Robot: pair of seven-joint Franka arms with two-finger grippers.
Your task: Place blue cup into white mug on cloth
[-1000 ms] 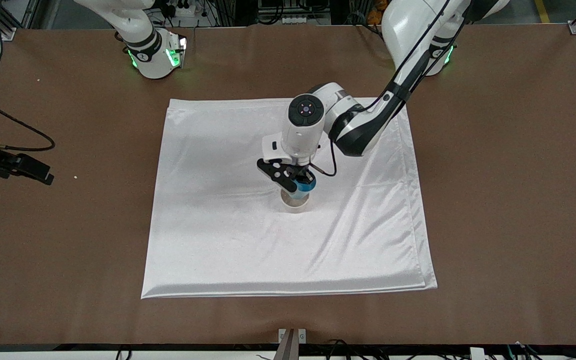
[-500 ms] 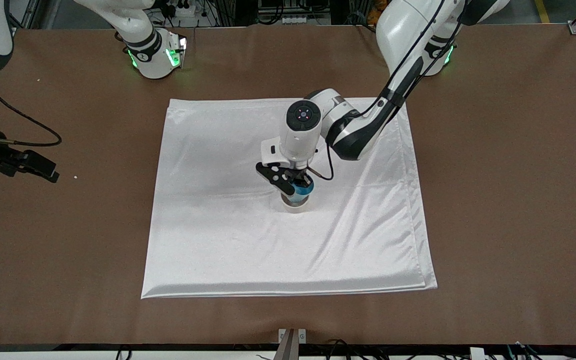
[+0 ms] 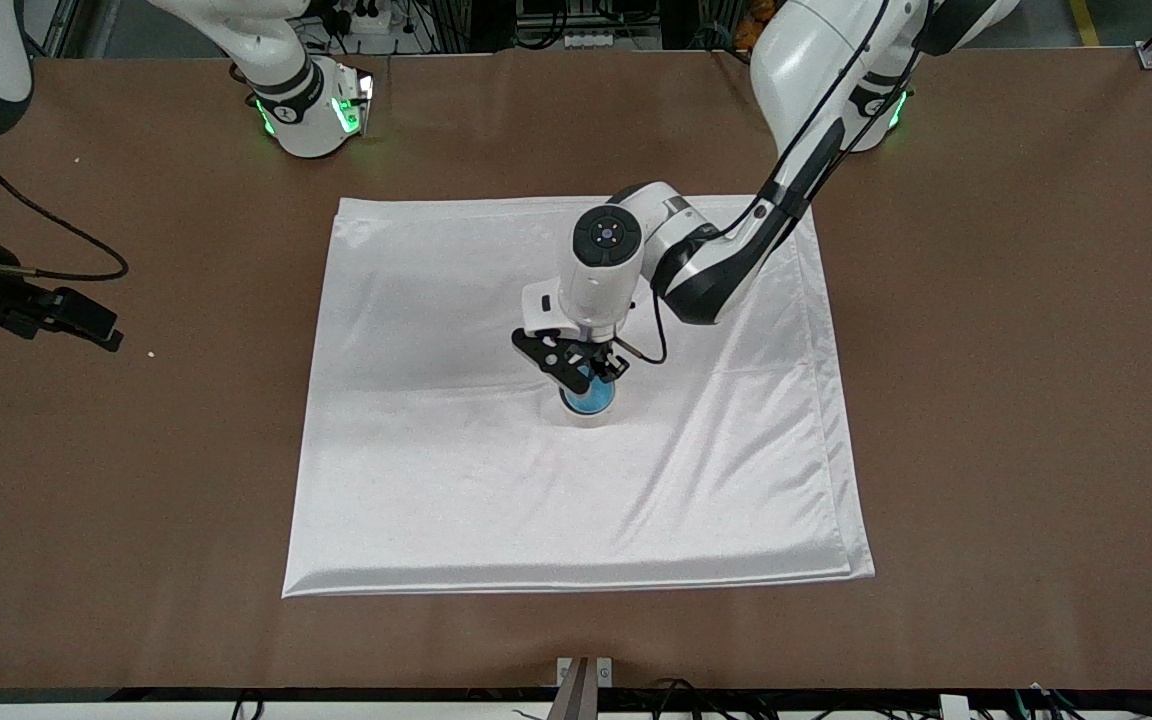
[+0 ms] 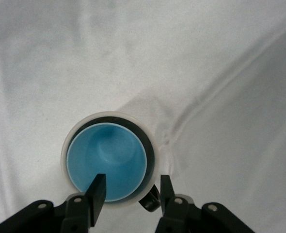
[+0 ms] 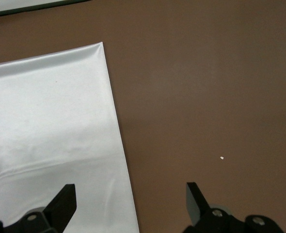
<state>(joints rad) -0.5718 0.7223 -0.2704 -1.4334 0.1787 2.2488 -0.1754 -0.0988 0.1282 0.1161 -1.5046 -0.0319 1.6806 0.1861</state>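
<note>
The blue cup (image 3: 588,399) sits inside the white mug (image 3: 592,417), which stands upright near the middle of the cloth (image 3: 436,480). My left gripper (image 3: 586,372) hovers just above them, open. In the left wrist view the blue cup (image 4: 106,155) fills the mug's rim (image 4: 64,151). One finger (image 4: 98,191) is over the cup's inside, the other stands outside the rim by the mug's dark handle (image 4: 150,200). The left gripper (image 4: 132,191) touches neither wall that I can see. My right gripper (image 3: 86,325) waits open over bare table at the right arm's end.
The brown table (image 3: 1016,400) surrounds the cloth. In the right wrist view the right gripper (image 5: 131,201) is wide open above the cloth's edge (image 5: 51,121) and the bare table (image 5: 206,97). A small white speck (image 5: 222,158) lies on the table.
My left gripper has lowered the blue cup down into the white mug and its fingers have spread off the cup's wall. The right arm has drifted slightly.
</note>
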